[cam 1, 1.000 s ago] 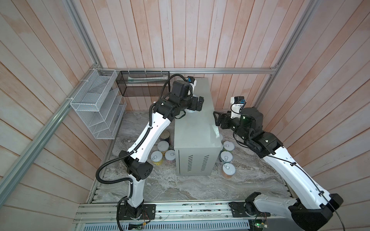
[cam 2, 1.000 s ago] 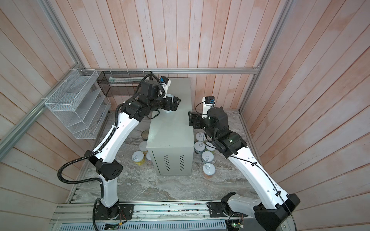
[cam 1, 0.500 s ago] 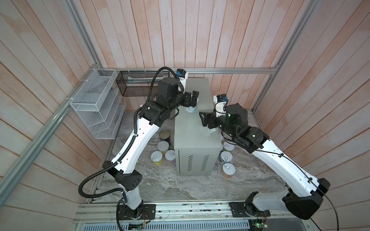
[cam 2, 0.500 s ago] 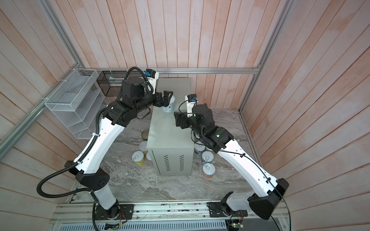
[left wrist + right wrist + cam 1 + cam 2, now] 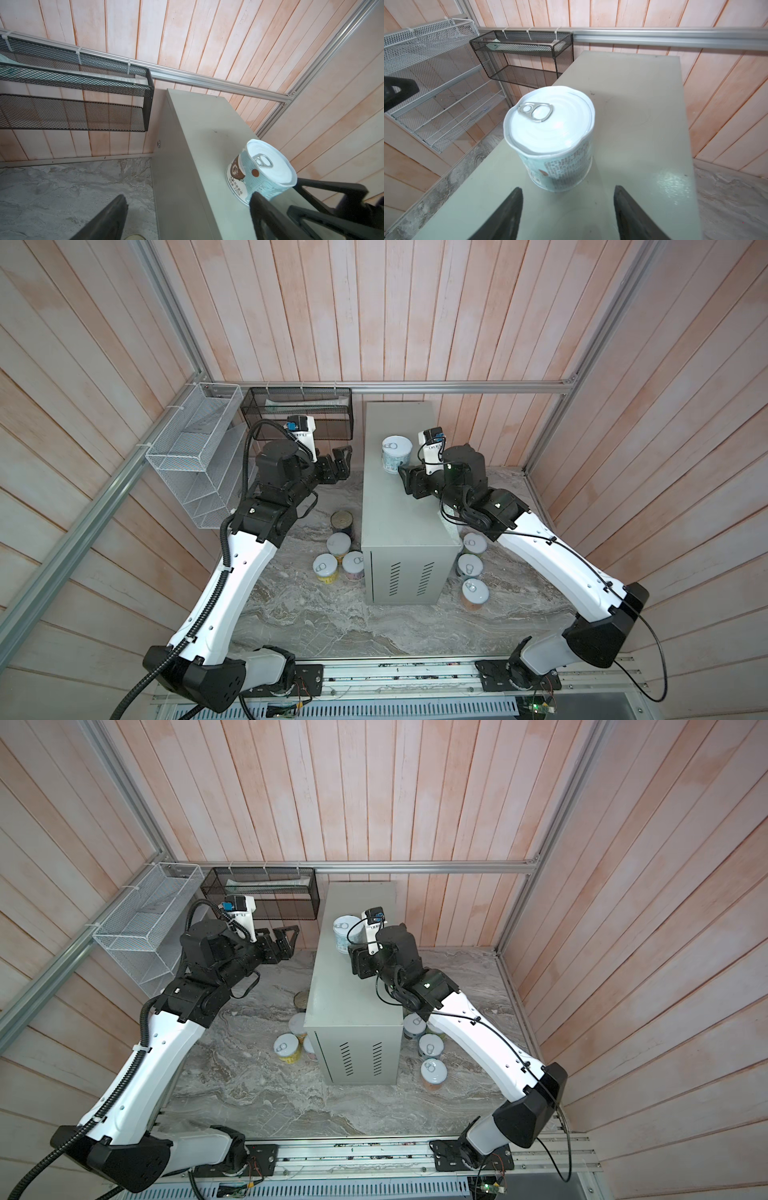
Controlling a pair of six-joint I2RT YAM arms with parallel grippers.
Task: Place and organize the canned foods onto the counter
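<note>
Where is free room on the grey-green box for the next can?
Bare: the counter top behind the pale-blue can up to the wall, and the long stretch toward its vented end. Crowded: the floor on both sides, with cans left and right.

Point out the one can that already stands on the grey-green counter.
The pale-blue can, upright on the counter top. The other cans all sit lower, on the marble floor beside it.

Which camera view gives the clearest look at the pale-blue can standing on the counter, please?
The right wrist view: the pale-blue can fills the centre, pull-tab lid and label print unobstructed, on the counter. The left wrist view shows it off to one side, base partly hidden. Both top views show it small, from above.
</note>
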